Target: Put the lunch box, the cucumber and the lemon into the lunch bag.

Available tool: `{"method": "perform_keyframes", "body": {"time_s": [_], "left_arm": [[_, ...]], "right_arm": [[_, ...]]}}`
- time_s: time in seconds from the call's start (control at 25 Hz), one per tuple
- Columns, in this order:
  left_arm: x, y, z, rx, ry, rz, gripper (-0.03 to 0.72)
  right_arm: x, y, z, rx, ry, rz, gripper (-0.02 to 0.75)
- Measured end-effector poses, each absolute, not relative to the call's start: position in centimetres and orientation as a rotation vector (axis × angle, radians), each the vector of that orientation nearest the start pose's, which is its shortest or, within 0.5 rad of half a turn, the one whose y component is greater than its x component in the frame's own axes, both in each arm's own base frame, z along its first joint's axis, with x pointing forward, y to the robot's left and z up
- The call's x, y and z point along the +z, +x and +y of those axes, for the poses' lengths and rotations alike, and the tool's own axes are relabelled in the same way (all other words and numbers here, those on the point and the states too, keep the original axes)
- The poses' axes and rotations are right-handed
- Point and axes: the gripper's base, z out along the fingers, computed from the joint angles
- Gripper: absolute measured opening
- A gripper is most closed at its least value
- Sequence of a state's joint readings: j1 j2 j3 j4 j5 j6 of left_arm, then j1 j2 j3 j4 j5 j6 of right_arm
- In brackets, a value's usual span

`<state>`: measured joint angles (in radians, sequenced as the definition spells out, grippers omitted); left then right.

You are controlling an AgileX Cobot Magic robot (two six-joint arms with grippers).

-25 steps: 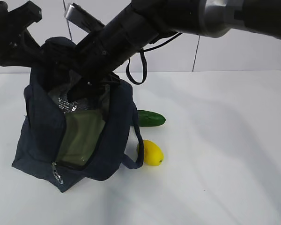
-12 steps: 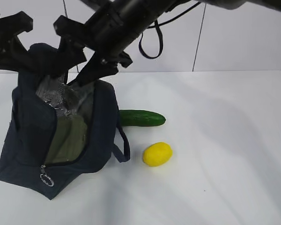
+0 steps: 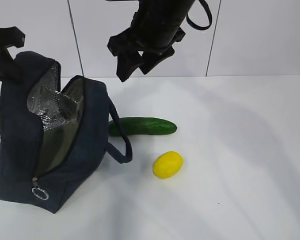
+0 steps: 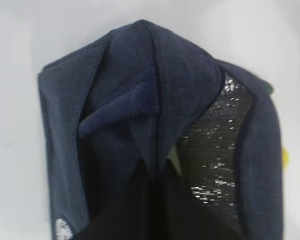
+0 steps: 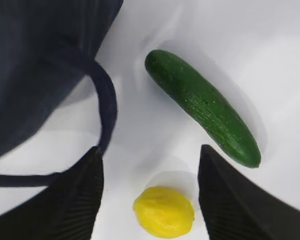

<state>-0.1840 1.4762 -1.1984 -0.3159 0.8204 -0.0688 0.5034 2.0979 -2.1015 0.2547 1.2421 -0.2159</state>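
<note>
The navy lunch bag (image 3: 85,130) stands open at the left, its silver lining showing. The sage-green lunch box (image 3: 57,142) lies inside it; a sliver of the lunch box (image 4: 174,160) shows in the left wrist view. My left gripper (image 3: 7,60) is shut on the lunch bag's (image 4: 140,90) top fabric, holding it up. The cucumber (image 3: 142,126) lies on the table right of the bag, with the lemon (image 3: 168,164) nearer the front. My right gripper (image 3: 134,71) hangs open and empty high above the table. From its wrist view the right gripper (image 5: 151,150) is over the lemon (image 5: 164,211), with the cucumber (image 5: 205,107) beyond.
The bag's loop handle (image 5: 107,105) droops onto the white table (image 3: 240,150) close to the cucumber's end. A zipper ring pull (image 3: 39,193) hangs at the bag's front corner. A white wall (image 3: 250,35) stands behind the table.
My right gripper has come up out of the bag's mouth and moved right. The bag has shifted left, uncovering the whole cucumber. The lunch box stays inside.
</note>
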Motion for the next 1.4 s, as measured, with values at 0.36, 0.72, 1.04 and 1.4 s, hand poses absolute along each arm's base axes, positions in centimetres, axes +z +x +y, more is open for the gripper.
{"method": "perform_keyframes", "body": {"time_s": [0.36, 0.72, 1.04, 1.4], "left_arm": [[29.1, 31.0, -7.1, -0.312, 0.033, 2.657, -0.006], [29.0, 31.3, -7.0, -0.289, 0.041, 2.637, -0.006], [29.1, 31.5, -7.0, -0.288, 0.039, 2.610, -0.006], [29.3, 31.7, -7.0, -0.289, 0.036, 2.582, -0.006]], "right_arm": [[28.2, 40.4, 24.2, 0.325, -1.077, 2.570, 0.457], [24.0, 42.9, 22.5, 0.325, -1.416, 2.450, 0.456], [22.0, 44.9, 19.7, 0.426, -1.628, 2.250, 0.456], [19.9, 45.4, 19.8, 0.446, -1.762, 2.149, 0.506]]}}
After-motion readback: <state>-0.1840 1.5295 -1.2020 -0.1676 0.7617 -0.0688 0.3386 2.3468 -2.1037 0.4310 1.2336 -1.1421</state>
